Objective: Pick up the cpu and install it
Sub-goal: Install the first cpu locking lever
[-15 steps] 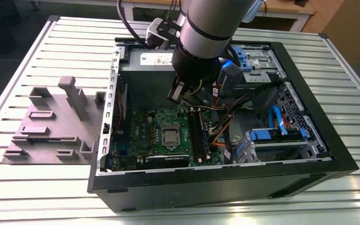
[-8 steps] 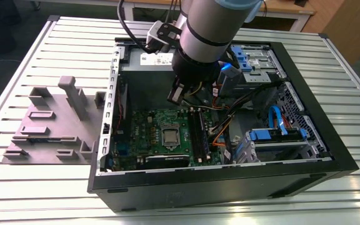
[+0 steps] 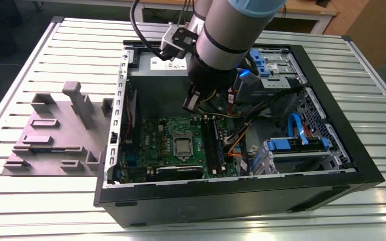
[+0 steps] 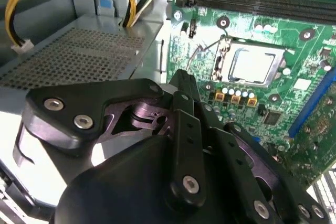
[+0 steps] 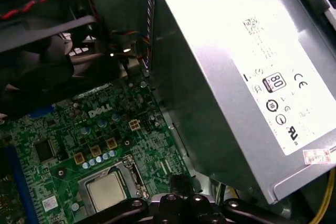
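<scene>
My pincer [image 3: 191, 103], holding nothing I can see & jaws shut, hangs above the board, w/ the cpu [image 3: 181, 146] seated in its socket at frame centre, just below me.

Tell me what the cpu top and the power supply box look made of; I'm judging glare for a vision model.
The cpu top looks like brushed silvery metal with a sheen, since it reads pale grey in one wrist view but glares white in the other. The power supply looks like bare sheet steel, matte grey with folded edges and a soft reflection, though a coating cannot be ruled out.
</scene>
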Controlling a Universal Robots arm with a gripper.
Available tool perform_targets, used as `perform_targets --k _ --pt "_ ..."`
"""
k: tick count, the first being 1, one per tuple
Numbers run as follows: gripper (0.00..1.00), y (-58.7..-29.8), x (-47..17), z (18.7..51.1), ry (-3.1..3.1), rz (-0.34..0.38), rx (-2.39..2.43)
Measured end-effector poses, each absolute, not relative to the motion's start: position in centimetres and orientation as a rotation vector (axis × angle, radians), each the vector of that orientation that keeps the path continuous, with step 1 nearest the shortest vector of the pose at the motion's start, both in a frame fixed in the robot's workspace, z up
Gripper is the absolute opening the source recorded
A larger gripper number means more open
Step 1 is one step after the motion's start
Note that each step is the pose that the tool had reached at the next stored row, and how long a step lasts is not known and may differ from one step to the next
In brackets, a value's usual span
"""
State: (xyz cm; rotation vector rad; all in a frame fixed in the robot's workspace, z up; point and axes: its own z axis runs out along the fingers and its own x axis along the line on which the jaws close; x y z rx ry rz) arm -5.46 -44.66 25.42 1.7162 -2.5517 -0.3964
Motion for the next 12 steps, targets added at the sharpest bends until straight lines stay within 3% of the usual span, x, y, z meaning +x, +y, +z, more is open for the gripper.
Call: perform_targets --k 12 --pt "0.10 -43.97 -4.97 24.38 -2.553 -0.406 1.719"
